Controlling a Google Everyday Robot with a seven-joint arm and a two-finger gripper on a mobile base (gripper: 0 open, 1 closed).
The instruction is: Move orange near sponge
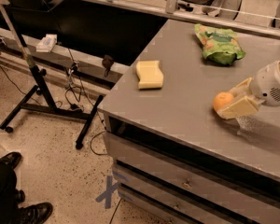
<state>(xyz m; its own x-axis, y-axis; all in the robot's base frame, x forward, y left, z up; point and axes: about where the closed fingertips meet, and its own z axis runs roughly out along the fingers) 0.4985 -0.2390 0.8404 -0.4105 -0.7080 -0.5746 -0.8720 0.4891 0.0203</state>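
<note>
The orange (220,100) sits on the grey table (186,101) near its right side. My gripper (229,102) reaches in from the right edge of the view and is closing, with one finger on each side of the orange. The near finger (238,108) covers the orange's lower right part, and the far finger (241,86) shows behind it. The pale yellow sponge (149,74) lies flat near the table's left edge, well to the left of the orange.
A green crinkled snack bag (219,43) lies at the back of the table. Drawers run under the table's front edge. A black stand with cables (37,83) is on the floor at the left. A person's shoes (18,204) are at the bottom left.
</note>
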